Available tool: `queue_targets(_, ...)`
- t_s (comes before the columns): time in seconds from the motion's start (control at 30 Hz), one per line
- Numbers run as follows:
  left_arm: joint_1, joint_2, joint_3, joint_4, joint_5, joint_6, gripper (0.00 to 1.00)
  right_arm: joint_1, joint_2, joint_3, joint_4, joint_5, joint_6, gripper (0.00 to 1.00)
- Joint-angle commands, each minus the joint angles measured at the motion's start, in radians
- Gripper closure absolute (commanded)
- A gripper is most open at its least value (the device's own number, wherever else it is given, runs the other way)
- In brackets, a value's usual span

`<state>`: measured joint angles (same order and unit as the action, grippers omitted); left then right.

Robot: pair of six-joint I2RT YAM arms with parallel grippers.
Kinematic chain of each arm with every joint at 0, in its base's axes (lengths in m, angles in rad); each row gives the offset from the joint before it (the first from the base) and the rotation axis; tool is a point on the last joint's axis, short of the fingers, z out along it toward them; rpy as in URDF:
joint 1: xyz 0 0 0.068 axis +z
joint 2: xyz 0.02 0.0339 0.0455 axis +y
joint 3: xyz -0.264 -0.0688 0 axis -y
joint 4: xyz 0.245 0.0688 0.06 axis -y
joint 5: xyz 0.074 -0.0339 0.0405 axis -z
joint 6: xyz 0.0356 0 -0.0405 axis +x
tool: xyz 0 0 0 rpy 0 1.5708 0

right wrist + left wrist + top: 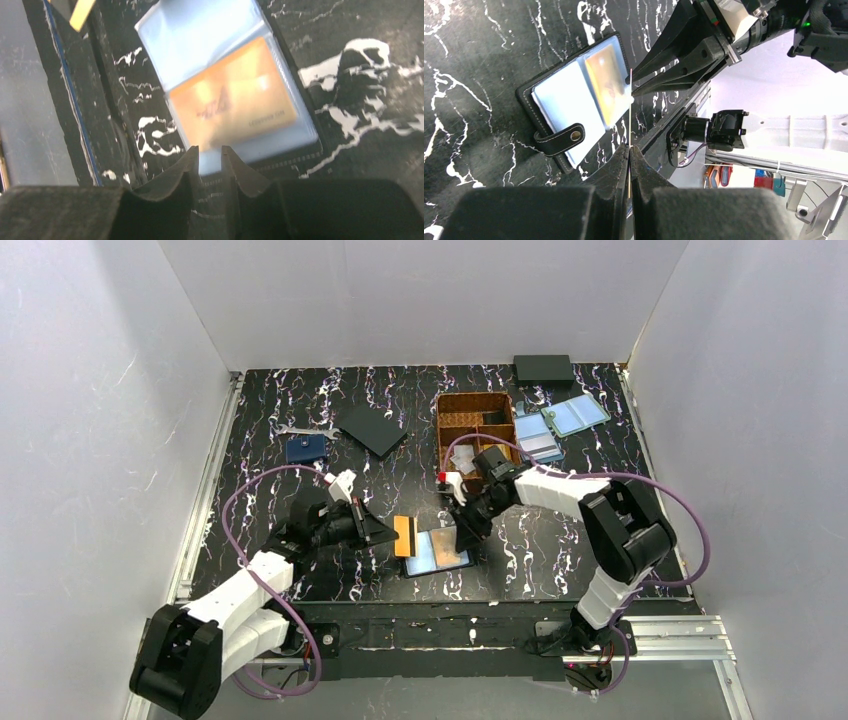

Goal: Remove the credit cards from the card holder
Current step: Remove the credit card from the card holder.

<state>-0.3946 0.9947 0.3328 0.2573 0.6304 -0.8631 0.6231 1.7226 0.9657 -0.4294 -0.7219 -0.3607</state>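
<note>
White panels close the cell on three sides around a black tabletop (290, 570) veined with white.

The biggest container I see is the brown tray (478, 400), well beyond the card holder (437, 551). It is split into compartments. One holds a dark item, and the rest is too small for me to read. Two pale blue holders (577, 414) lie open beyond and to the right of the card holder, past the tray.

The card holder itself lies flat and open, with a black rim around pale blue sleeves and its strap (560, 137) flopped over one leaf. One sleeve holds a sleeved card (235, 112), orange under the clear plastic.

My left claw (385, 533) is clenched on an orange card (404, 535), held nearly flat just left of the card holder. My right claw (466, 540) sits at the card holder's right side, over its rim. Its fingers are slightly parted with nothing between them.

The card holder sits near the table's front edge, where a rail (480, 625) runs. The two claws flank it closely. Open marbling stretches from the card holder back to a black square (371, 429) and a navy wallet (306, 448), both beyond it to the left. A black box (543, 368) is farthest from it, against the back wall.
</note>
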Motion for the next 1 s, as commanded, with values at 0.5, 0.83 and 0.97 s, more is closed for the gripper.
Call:
queue_targets(0.5,-0.102,-0.04,0.127,-0.019,0.015,0.03,1.0,-0.25,-0.131,0.096,-0.516,-0.251,-0.627,0.43)
queue_targets(0.83,-0.276,-0.014,0.178,0.014,-0.128,0.128,1.0,-0.356,-0.226,0.087,-0.576,-0.32,-0.717,0.3)
queue_targets(0.97,-0.328,-0.033,0.181,0.054,-0.192,0.2,1.0,-0.364,-0.254,0.064,-0.581,-0.373,-0.726,0.19)
